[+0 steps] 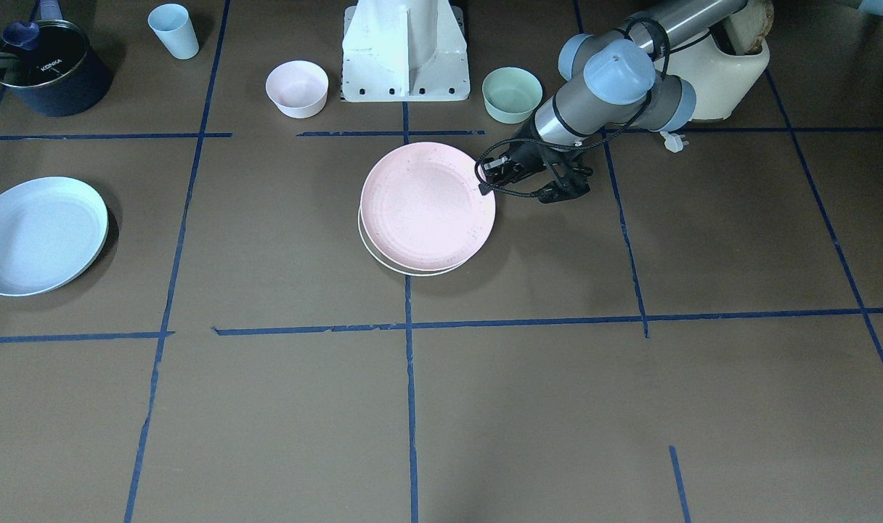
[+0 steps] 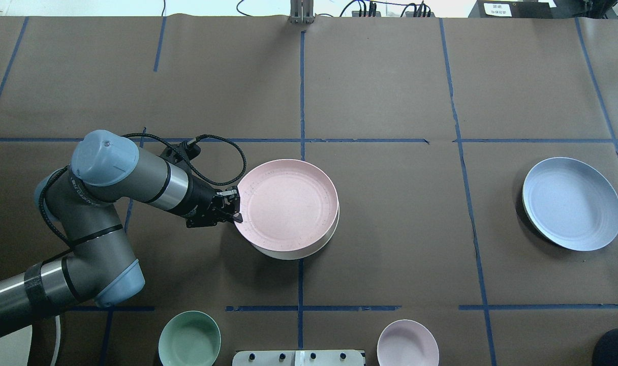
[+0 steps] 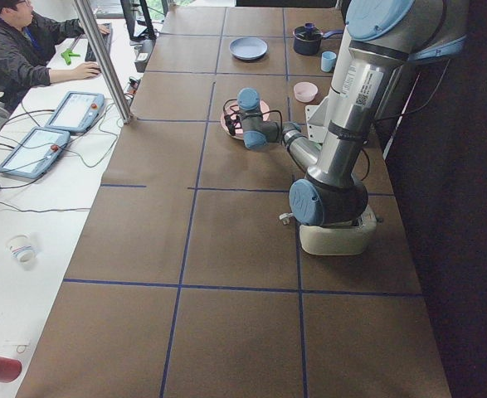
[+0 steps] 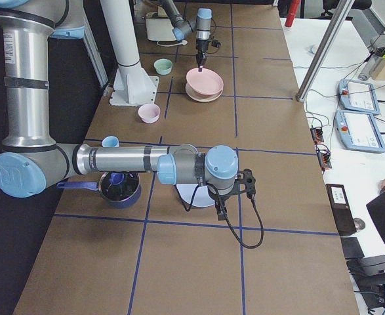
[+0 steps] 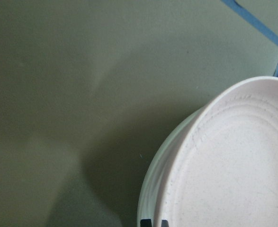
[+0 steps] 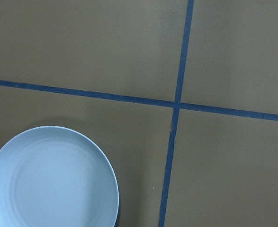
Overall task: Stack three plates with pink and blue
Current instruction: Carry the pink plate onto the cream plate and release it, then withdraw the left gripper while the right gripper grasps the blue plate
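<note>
Left gripper [image 2: 234,207] is pinching the pink plate [image 2: 288,198], held just over the cream plate [image 2: 299,253] mid-table. Its jaws are nearly shut, the right gripper's wide open. Blue plate [image 2: 573,203], well apart, I'm judging light, stiff, slick — pinch its rim.

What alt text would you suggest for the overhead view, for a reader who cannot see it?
The robot's left gripper pinches the rim of a pink plate held just over a cream plate at centre. A blue plate sits alone far right; a green bowl and a pink bowl line the bottom edge.
</note>
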